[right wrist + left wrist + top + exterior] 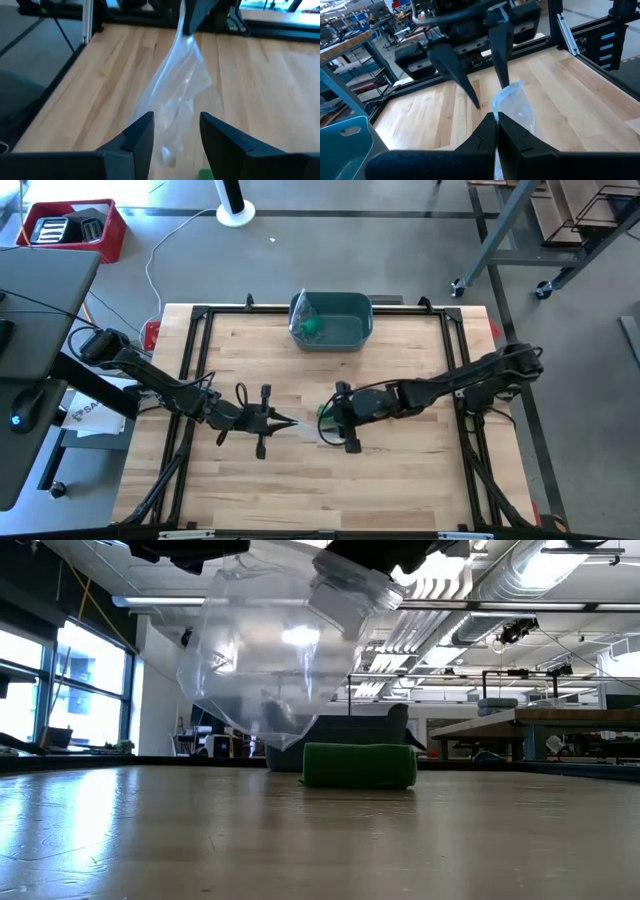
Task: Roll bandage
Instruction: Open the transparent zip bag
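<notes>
Left tool (pixel 290 421) pinches a clear plastic bag (pixel 260 670) aloft; right tool (pixel 335 430) stands open beside it. Green bandage roll (pixel 359 765) lies on the counter (pixel 400 480), seemingly unpacked; rolling remains undone.

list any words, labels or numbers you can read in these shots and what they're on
None can be read with confidence.
Paper on the floor left of the table: dark print, perhaps starting "SA", too small to read.
Clear bag, green bandage roll, teal bin: no text shows.
Red crate: no label shows.
</notes>
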Tool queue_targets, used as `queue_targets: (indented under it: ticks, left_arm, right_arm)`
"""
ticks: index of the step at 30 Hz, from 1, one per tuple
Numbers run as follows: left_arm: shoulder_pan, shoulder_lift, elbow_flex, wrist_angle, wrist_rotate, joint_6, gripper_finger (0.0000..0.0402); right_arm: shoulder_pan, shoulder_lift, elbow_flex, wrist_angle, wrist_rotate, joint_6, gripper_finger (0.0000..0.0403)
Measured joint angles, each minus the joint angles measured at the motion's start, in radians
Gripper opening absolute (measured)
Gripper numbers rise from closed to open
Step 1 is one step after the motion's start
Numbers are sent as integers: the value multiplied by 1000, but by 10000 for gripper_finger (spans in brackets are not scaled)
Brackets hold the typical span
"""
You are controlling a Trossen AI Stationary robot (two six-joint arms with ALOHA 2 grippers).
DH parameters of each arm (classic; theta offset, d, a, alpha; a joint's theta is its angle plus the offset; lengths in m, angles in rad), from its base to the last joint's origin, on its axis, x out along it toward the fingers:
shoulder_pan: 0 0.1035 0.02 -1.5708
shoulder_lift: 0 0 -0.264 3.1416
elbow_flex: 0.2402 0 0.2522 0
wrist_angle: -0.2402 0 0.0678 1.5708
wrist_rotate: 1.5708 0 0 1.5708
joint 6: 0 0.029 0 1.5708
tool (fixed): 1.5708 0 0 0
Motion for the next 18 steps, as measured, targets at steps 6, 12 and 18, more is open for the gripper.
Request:
queue_targets:
  ticks: [6, 12, 18]
  left_arm:
    - [0, 0, 0, 0, -1, 0, 0]
    - [0, 0, 0, 0, -18, 0, 0]
    - [0, 0, 0, 0, -19, 0, 0]
  right_arm:
    - [0, -15, 0, 26, -47, 6, 150]
    - [0, -10, 0, 34, -70, 32, 150]
    - [0, -18, 0, 44, -67, 32, 149]
